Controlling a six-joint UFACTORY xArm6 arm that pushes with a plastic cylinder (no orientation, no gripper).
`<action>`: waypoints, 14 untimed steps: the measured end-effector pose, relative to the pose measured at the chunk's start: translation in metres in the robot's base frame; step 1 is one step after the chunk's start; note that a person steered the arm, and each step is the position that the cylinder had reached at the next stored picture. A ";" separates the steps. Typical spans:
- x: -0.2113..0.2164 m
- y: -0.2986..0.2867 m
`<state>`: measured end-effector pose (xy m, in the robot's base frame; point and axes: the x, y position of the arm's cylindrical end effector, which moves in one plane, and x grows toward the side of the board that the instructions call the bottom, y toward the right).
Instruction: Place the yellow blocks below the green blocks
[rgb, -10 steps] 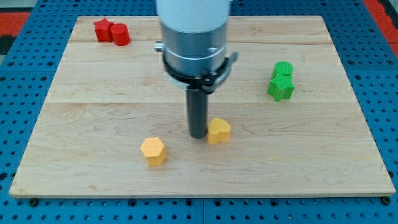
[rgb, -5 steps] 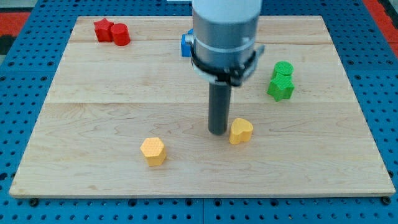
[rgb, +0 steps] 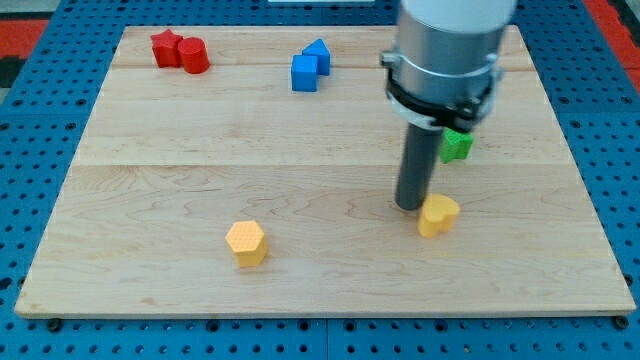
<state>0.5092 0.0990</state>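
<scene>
My tip (rgb: 411, 206) rests on the board just left of a yellow heart-shaped block (rgb: 438, 215), touching its upper left side. A yellow hexagonal block (rgb: 246, 243) lies well to the left, near the view's bottom. A green block (rgb: 457, 145) shows just above and right of the yellow heart, partly hidden behind the arm; a second green block is hidden by the arm.
A red star (rgb: 165, 47) and a red cylinder (rgb: 193, 55) sit at the top left of the wooden board (rgb: 150, 170). Two blue blocks (rgb: 310, 65) sit at the top middle. The arm's wide body (rgb: 445, 55) covers the top right.
My tip has slid to the view's right, pushing the yellow heart block with it from the board's middle to under the green blocks. The blue blocks have come into sight.
</scene>
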 end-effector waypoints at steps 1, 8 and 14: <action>0.016 -0.038; 0.090 -0.114; 0.045 -0.086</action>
<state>0.5546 0.0129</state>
